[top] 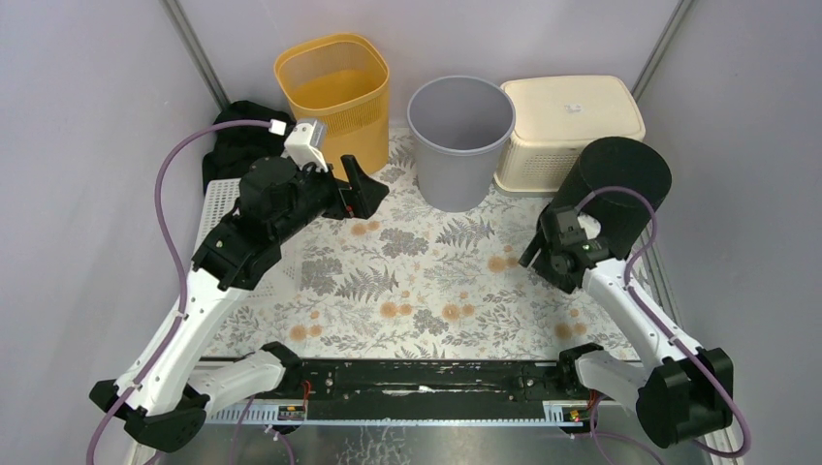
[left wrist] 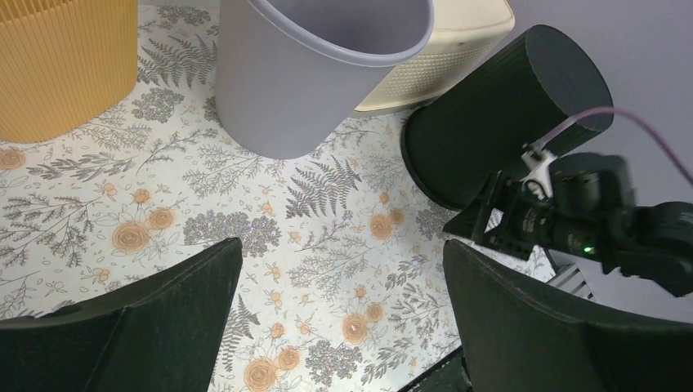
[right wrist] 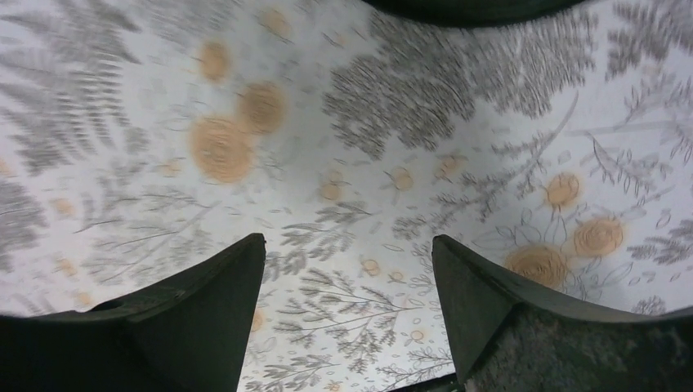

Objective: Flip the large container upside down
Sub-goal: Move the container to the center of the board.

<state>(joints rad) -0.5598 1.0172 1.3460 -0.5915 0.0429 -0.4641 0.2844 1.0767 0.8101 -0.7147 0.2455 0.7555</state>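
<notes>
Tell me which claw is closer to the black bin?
Right. The right gripper sits just beside the black bin, on its near-left side; the left gripper is across the mat, by the yellow basket.

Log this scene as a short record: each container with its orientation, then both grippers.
yellow basket: mouth up, back left
grey bin: mouth up, back centre
cream basket: closed face up, right of the grey bin
black container: closed end up, far right
left gripper: open, empty, near the yellow basket
right gripper: open, empty, near the black container
surface: floral mat
</notes>
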